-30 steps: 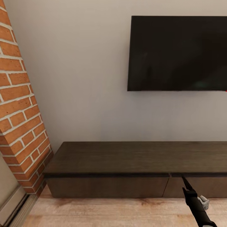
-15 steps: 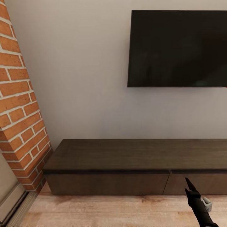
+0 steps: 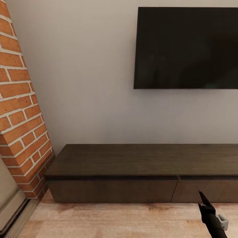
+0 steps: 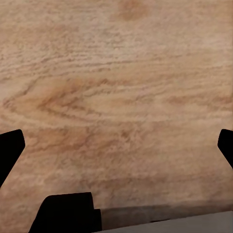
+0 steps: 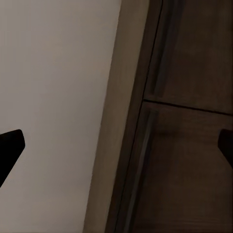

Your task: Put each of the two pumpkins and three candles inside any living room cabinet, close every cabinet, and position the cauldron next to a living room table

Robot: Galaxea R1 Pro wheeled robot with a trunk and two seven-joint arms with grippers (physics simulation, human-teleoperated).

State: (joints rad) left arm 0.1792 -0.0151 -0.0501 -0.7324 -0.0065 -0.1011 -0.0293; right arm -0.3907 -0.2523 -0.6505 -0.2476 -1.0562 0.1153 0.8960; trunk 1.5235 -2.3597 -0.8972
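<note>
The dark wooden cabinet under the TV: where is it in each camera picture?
Head view: cabinet spans the lower part, against the wall.
Right wrist view: cabinet close up, beside the pale wall.
Left wrist view: plank floor.
Shared landmark: drawer-front seam.

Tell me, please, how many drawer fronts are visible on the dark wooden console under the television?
2. The left drawer front spans most of the long dark brown wooden cabinet; the right drawer front runs off the picture's edge, so more may lie beyond.
</note>
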